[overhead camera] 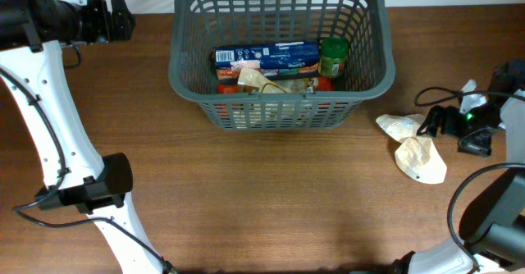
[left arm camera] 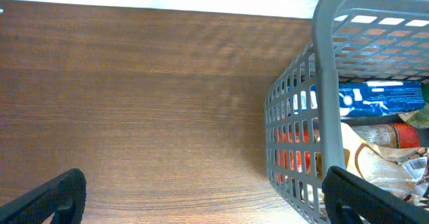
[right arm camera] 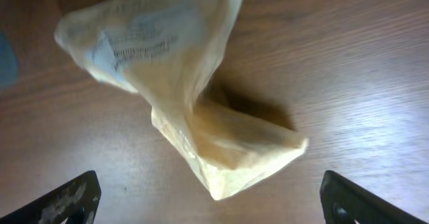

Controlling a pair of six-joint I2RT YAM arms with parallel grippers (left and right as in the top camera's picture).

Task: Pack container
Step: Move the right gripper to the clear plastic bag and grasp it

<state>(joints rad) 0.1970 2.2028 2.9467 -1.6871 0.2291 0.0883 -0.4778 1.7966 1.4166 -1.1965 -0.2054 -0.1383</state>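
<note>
One container (overhead camera: 279, 114) stands at the table's (overhead camera: 246, 208) far middle, with two cream pouches (overhead camera: 421, 159) to its right. The left end effector (left arm camera: 201, 200), spread wide, is near its left wall. The right end effector (right arm camera: 211, 200), likewise spread, is well apart from it.

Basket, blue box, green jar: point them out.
Basket (overhead camera: 271, 114), overhead, front lattice wall.
Blue box (overhead camera: 267, 57), overhead, middle of its top face.
Green jar (overhead camera: 333, 58), overhead, its body.

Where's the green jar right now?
In the overhead view the green jar sits inside the container, at its right end, just beside the right end of the blue box.
</note>
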